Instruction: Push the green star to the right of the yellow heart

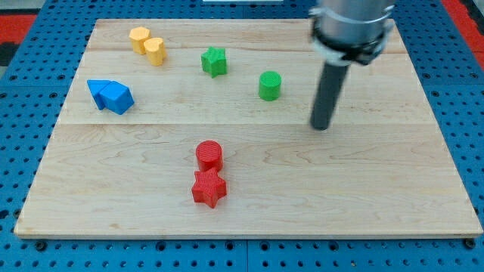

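Observation:
The green star [215, 61] lies near the view's top, right of two touching yellow blocks. The left yellow block [139, 38] and the right one [155, 51] sit at the top left; I cannot tell which is the heart. My tip [321, 126] rests on the board at the right of centre, well to the right of and below the green star, apart from every block. The green cylinder [269, 85] stands between the star and my tip.
Two touching blue blocks [110, 96] lie at the left. A red cylinder [209, 155] touches a red star [209, 188] below the centre. The wooden board [378, 196] ends at a blue perforated surface on all sides.

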Tool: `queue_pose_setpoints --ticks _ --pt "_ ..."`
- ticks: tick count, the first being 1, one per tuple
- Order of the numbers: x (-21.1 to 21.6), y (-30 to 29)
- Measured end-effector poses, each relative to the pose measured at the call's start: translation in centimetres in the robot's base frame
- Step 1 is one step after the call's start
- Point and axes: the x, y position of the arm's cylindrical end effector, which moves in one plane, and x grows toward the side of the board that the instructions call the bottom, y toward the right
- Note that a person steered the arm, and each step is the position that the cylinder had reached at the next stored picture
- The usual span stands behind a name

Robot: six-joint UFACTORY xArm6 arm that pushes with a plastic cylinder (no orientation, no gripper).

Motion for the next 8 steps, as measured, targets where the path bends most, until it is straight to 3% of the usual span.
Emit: queue_pose_setpoints --ticks 2,3,4,5,7,8 --pt "-11.8 -2.2" --pt "-7.7 0.5" --pt "-3.7 -5.5" --pt "-6.4 -12.5" --pt "-17.4 -12.3" --pt "-14.0 -10.7"
